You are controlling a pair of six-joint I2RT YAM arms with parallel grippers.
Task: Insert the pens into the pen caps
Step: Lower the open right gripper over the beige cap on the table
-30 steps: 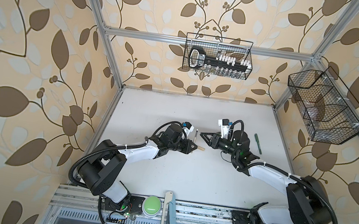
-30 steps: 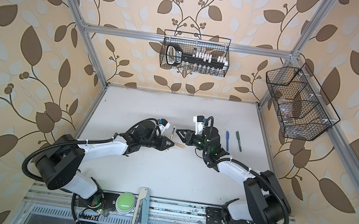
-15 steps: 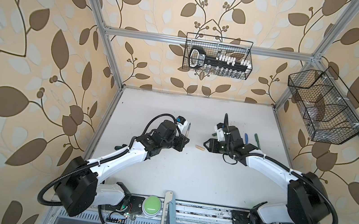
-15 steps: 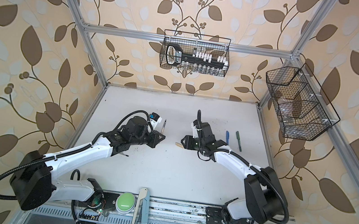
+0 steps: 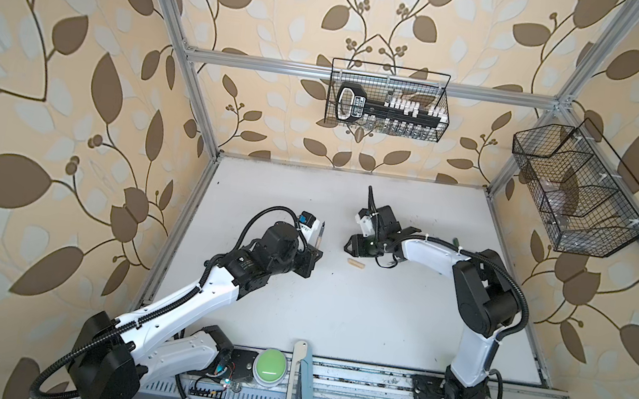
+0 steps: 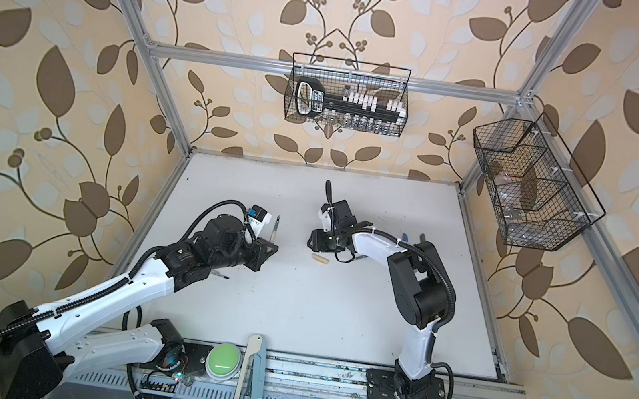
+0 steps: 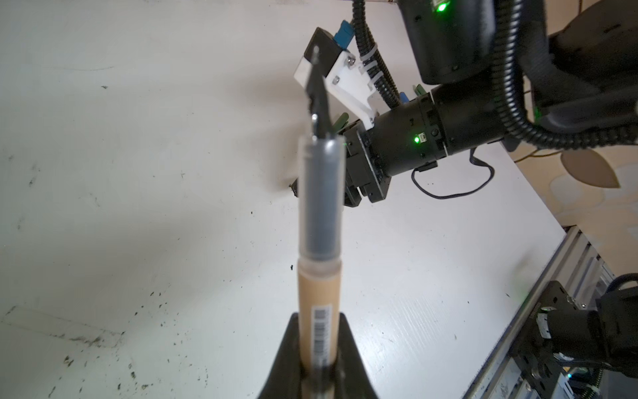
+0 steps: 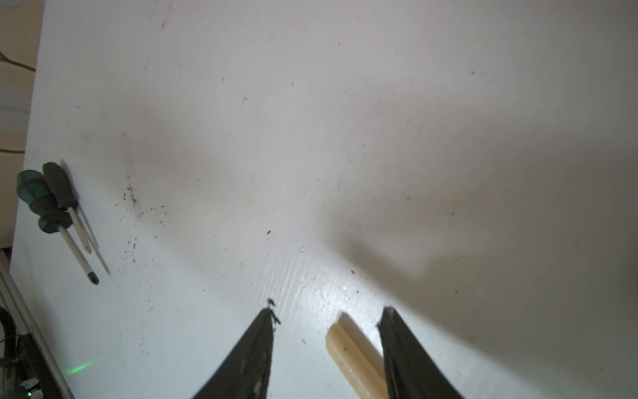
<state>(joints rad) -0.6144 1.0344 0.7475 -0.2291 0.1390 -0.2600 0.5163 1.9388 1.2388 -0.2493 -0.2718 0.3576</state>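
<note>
**A:** Any writing in both top views?

**B:** Only a pale label on the black tool (image 5: 349, 104) in the back wire basket (image 5: 445, 104), too small to read. White blocks (image 5: 405, 107) sit in there with it. The side wire basket (image 5: 597, 241) has compartments, but I cannot tell what they hold.

**A:** And the task's things?

**B:** The tan pen (image 5: 321, 234) sticks out of the left jaws. The tan cap (image 6: 320, 260) lies on the worktop (image 6: 336, 316), just beside the right jaws and apart from the pen.

**A:** Left wrist view?

**B:** A barcode label (image 7: 321, 331) runs along the tan pen's barrel, with no words legible. The left jaws are clenched on that barrel. Beyond them come a clear sleeve and the dark tip.

**A:** Right wrist view?

**B:** No writing. The right jaws stand released, with the tan cap lying between them, close to one jaw. I cannot tell whether they touch. A green-handled screwdriver (image 8: 34, 193) and a black-handled screwdriver (image 8: 60, 186) lie side by side, well apart from the cap.
</note>
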